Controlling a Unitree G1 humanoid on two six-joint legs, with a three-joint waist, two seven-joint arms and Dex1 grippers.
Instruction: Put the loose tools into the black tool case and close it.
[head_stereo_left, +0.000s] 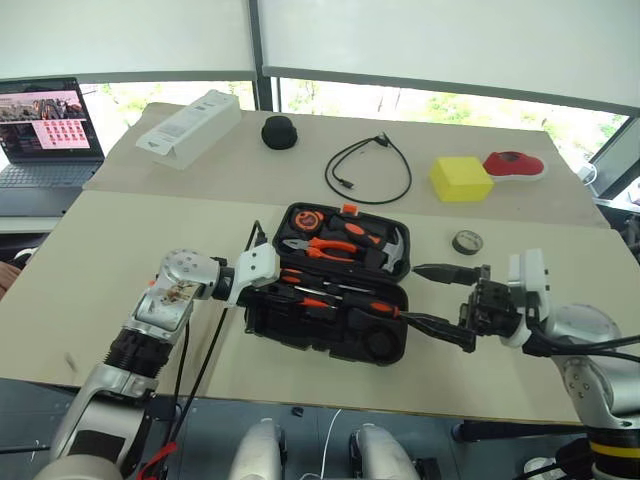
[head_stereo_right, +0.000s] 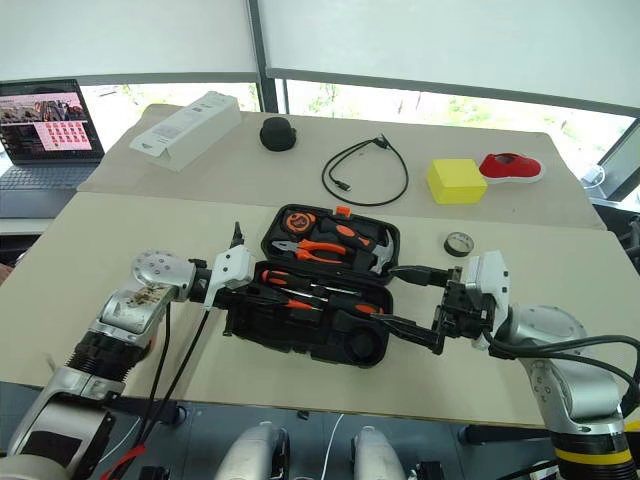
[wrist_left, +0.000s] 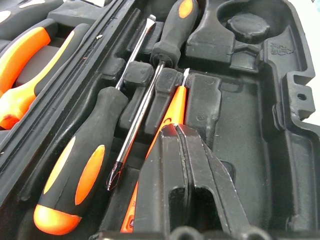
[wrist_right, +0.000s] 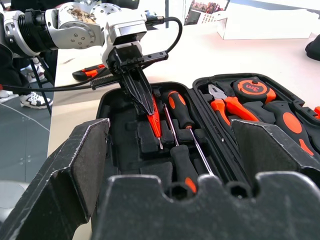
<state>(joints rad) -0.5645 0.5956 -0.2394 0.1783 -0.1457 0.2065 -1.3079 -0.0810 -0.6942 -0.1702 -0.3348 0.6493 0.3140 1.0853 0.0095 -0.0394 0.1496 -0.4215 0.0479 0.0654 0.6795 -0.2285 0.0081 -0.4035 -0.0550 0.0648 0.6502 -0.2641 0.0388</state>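
The black tool case (head_stereo_left: 320, 345) lies open in the middle of the table. Two screwdrivers (wrist_left: 75, 185) (wrist_left: 175, 25) lie in its front half, and beside them is the orange tester pen (wrist_left: 172, 107). My left gripper (wrist_right: 150, 112) is shut and reaches into that half from the left, its tips (wrist_left: 175, 131) resting on the pen; I cannot tell if it grips the pen. The utility knife (wrist_right: 90, 74) lies on the table beyond the case's left end. The dark tape roll (head_stereo_left: 467, 241) sits on the table right of the case. My right gripper (head_stereo_left: 410, 293) hovers open at the case's right end, holding nothing.
Pliers (head_stereo_left: 325, 247), a tape measure (head_stereo_left: 308, 217) and a hammer (head_stereo_left: 392, 255) sit in the case's far half. Behind it lie a black cable (head_stereo_left: 368, 170), a round black object (head_stereo_left: 279, 132), a white box (head_stereo_left: 190, 127), a yellow block (head_stereo_left: 460, 178), a red-white object (head_stereo_left: 513, 165) and a laptop (head_stereo_left: 45, 130).
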